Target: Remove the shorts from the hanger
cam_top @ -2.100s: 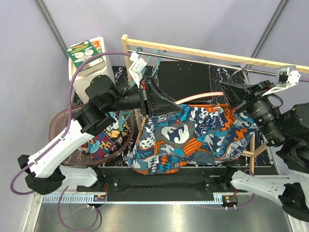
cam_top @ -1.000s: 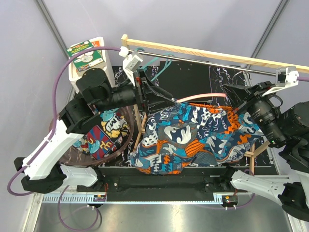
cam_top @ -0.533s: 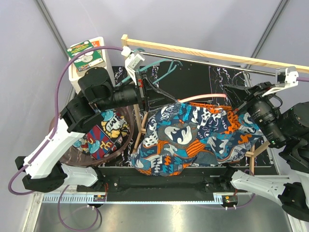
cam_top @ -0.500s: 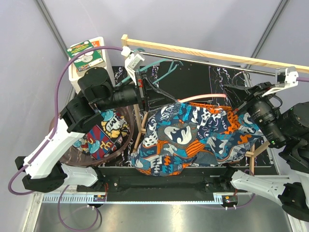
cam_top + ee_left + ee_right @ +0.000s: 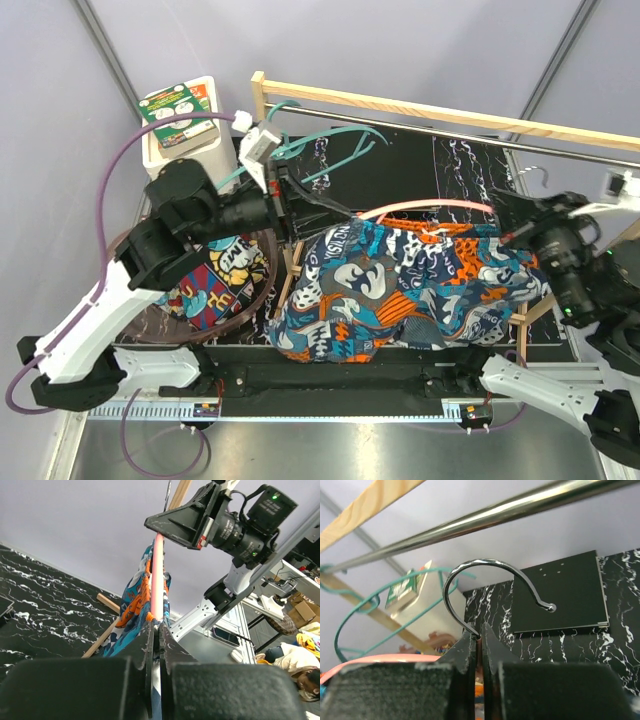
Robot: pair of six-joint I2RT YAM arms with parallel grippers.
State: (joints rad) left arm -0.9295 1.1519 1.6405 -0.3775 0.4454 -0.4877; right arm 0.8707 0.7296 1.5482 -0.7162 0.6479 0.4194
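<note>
The teal, orange and white shorts (image 5: pixel 400 290) hang from a pink hanger (image 5: pixel 430 207) in front of the wooden rack. My left gripper (image 5: pixel 322 208) is shut on the shorts' waistband at the hanger's left end. The left wrist view shows the pink hanger (image 5: pixel 158 580) running into the closed gripper (image 5: pixel 156 628), with the shorts (image 5: pixel 135 600) beside it. My right gripper (image 5: pixel 522 222) is shut on the hanger's metal hook (image 5: pixel 470 575), gripped at its shank (image 5: pixel 481 635), below the metal rail (image 5: pixel 495 515). The comic-style shorts (image 5: pixel 215 285) lie in a brown bowl (image 5: pixel 125 255) at the left.
A wooden rack (image 5: pixel 400 105) with a metal rail (image 5: pixel 570 150) spans the back. Teal hangers (image 5: pixel 320 145) hang at its left end, seen also in the right wrist view (image 5: pixel 365 615). A white box (image 5: pixel 185 125) stands at the back left.
My right gripper has moved right and toward me with the hook, and the pink hanger now shows as a longer arc. My left arm has shifted slightly down; the shorts are stretched wider.
</note>
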